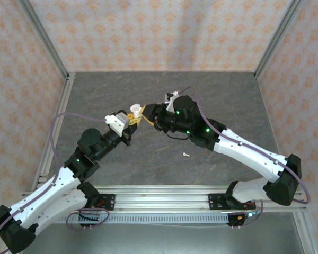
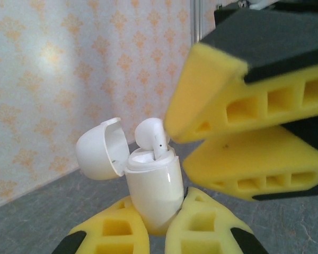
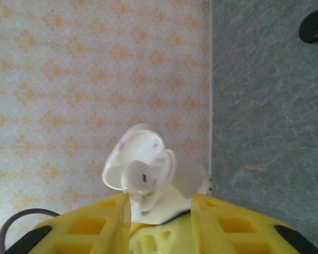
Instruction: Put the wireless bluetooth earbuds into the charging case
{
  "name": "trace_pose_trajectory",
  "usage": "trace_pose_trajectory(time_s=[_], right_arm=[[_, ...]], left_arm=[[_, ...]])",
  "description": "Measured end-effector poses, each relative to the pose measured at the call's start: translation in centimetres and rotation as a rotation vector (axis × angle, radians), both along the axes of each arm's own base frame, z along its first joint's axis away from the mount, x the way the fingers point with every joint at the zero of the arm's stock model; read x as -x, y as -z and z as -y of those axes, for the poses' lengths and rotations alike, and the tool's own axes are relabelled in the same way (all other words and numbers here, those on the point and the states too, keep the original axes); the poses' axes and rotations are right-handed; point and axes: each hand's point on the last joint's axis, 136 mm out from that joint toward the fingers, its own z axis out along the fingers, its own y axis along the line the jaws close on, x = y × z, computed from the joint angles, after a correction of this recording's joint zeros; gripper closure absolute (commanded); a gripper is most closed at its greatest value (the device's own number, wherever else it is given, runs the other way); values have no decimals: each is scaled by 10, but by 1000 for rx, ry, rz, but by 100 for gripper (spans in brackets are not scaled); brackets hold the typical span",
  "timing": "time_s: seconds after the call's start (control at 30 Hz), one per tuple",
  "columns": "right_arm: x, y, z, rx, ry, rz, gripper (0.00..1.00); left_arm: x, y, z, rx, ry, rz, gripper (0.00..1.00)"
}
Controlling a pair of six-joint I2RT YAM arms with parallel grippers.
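Currently held above table: case, white, upright, pinched at its lower body between fingers of left gripper. Lid hinged open, tilted back to one side. Contents: one earbud, stem down in a well, head standing above the rim. Right gripper level with that earbud, its yellow pads spread apart, gripping nothing; upper tip just beside the head, contact not discernible. Second earbud loose on table, well apart from case, near right forearm. Black disc flat on table, at upper right of right wrist view.
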Motion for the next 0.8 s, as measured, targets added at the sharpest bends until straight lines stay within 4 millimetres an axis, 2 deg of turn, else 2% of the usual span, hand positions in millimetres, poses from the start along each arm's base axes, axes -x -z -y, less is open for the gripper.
trace_pose_trajectory(time_s=[0.23, 0.6, 0.67, 0.8], right_arm=[[3, -6, 6, 73, -15, 43, 65], [10, -63, 20, 156, -55, 198, 68], [10, -62, 19, 181, -64, 203, 69], [8, -48, 13, 267, -95, 186, 69]], left_arm=[[3, -4, -1, 10, 4, 11, 100], [8, -6, 0, 11, 28, 13, 100], [8, -5, 0, 10, 28, 10, 100], [7, -4, 1, 9, 28, 9, 100]])
